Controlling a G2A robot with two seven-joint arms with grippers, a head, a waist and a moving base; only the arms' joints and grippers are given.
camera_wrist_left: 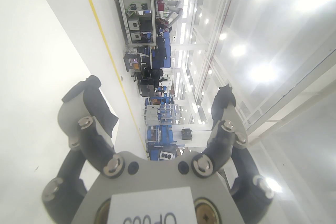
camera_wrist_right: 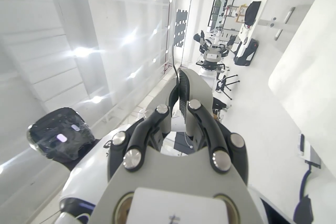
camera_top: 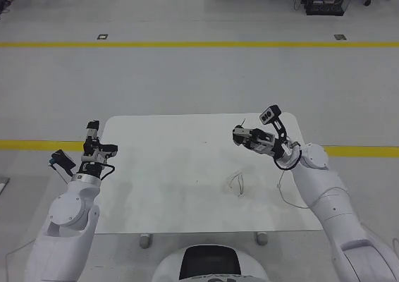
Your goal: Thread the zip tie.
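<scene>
My right gripper is raised over the right half of the white table and is shut on a thin black zip tie. In the right wrist view the zip tie is a narrow dark strip pinched at the fingertips of the right gripper, its free end poking out beyond them. My left gripper hangs at the table's left edge. In the left wrist view the left gripper is wide open with nothing between its fingers. The two grippers are far apart.
A thin looped strand, possibly another zip tie, lies on the table below the right gripper. A white cable hangs along the right arm. A yellow floor line runs behind the table.
</scene>
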